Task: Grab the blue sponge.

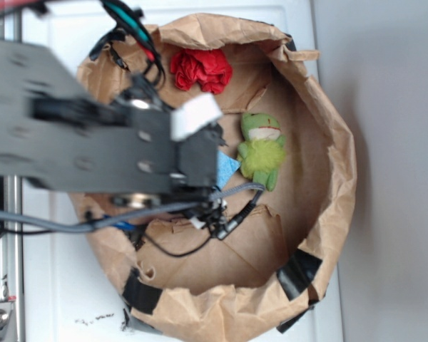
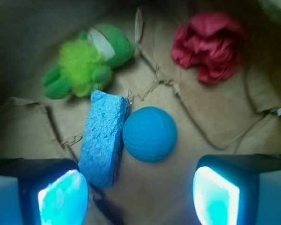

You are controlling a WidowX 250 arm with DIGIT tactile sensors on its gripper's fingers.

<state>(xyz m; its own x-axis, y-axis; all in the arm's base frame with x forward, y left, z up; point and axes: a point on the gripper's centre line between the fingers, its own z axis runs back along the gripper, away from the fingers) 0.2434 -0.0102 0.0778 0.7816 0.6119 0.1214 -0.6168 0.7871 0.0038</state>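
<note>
Tool [image 2: 140, 197] hangs spread above blue sponge [image 2: 102, 138], nearer one finger.

Counted inside one brown paper bag [image 1: 328, 214]: one blue sponge [image 2: 102, 138], one teal ball [image 2: 150, 134], one green frog toy [image 2: 86, 61] and one crumpled red cloth [image 2: 207, 44], with one gripper [image 2: 140, 194] showing two fingers [image 2: 61, 199].

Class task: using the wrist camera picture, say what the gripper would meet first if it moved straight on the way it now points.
Probably the blue ball, which lies between the open gripper fingers' line; the blue sponge sits nearer the left finger. Depth is unclear.
</note>
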